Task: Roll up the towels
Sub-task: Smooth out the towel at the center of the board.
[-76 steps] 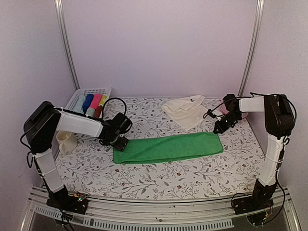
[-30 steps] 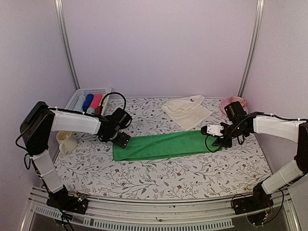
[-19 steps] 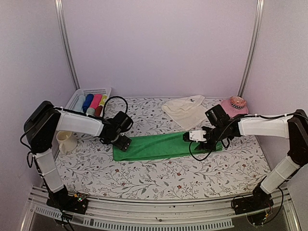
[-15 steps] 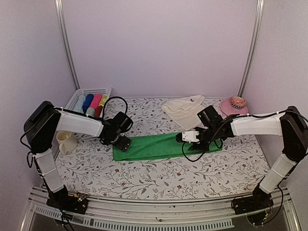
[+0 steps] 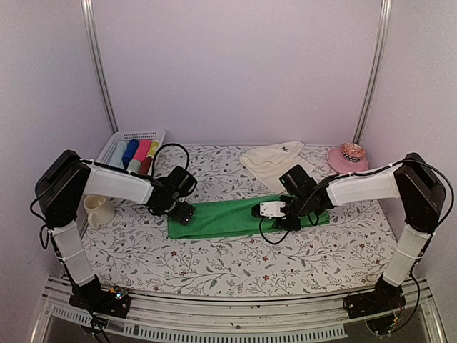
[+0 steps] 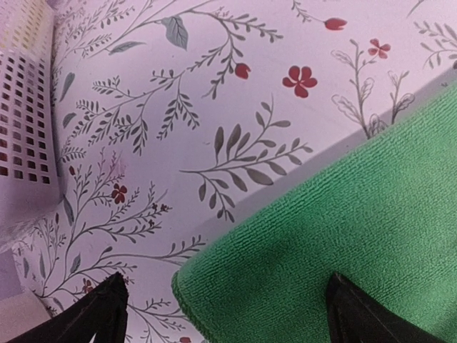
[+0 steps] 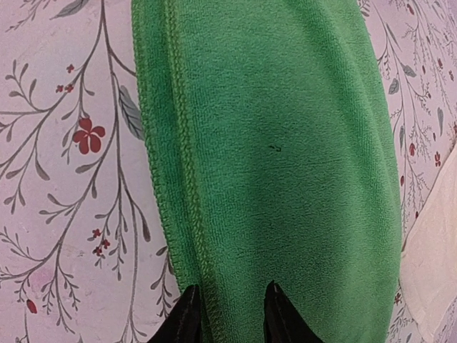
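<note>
Flowery-print table (image 5: 235,264): the bright green microfibre towel (image 5: 221,218) lies flat as a long strip across the middle of the surface, and the crumpled cream-white towel (image 5: 275,164) sits toward the far edge, neither rolled yet. Just now the right gripper (image 7: 228,314) has slid in from the strip's right end to about its middle, fingers widening to a slim gap over a hem (can't tell if it's pinching), so I'd guess smoothing before the roll, while the left gripper (image 6: 228,314) sits spread wide and empty at the left end. No readable writing anywhere; the cream towel's dark mark is too small to make out.
</note>
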